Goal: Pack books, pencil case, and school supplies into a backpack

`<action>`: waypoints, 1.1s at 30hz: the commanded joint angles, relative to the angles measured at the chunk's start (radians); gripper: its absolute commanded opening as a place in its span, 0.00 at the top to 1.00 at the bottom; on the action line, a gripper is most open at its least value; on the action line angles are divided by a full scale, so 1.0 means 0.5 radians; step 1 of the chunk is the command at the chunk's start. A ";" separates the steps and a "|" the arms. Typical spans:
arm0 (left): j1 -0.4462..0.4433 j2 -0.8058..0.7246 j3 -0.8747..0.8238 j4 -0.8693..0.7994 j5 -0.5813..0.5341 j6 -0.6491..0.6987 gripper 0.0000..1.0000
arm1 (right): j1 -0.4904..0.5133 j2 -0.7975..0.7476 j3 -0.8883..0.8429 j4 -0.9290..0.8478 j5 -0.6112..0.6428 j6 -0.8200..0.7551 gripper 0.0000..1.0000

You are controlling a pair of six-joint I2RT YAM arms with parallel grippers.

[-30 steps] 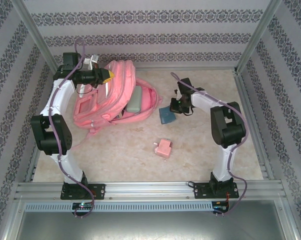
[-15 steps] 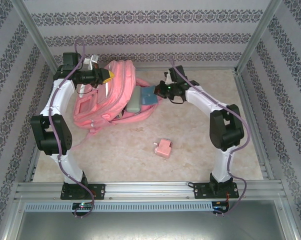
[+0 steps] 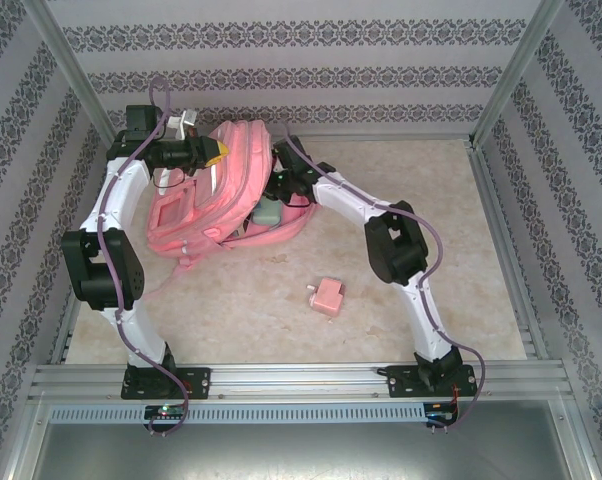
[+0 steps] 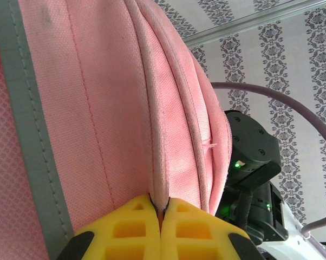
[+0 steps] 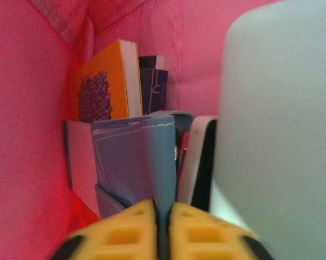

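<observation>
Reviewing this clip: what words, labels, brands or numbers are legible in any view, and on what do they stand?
No text can be read.
On the yellow book: a dark speckled cover picture, no legible letters.
On the navy book: pale marks, too blurred to read.
On the pouch: stitching, no print seen.
On the backpack: no label or brand seen.
</observation>
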State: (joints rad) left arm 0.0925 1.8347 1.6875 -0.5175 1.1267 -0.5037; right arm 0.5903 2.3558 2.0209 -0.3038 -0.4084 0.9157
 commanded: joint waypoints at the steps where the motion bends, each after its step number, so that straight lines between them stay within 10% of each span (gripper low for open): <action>1: -0.014 -0.061 0.063 0.049 0.112 0.081 1.00 | 0.010 0.057 0.189 -0.106 0.052 0.024 0.60; 5: -0.015 -0.056 0.064 0.029 0.097 0.102 1.00 | 0.004 -0.050 0.151 -0.195 0.165 -0.112 0.42; 33: -0.034 -0.069 0.036 -0.134 -0.213 0.182 1.00 | -0.073 -1.682 -1.795 -0.826 0.656 -0.447 0.22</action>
State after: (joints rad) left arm 0.0769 1.8339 1.6684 -0.5438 1.0592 -0.4625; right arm 0.5457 1.5917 1.1824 -0.6319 -0.1455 0.7013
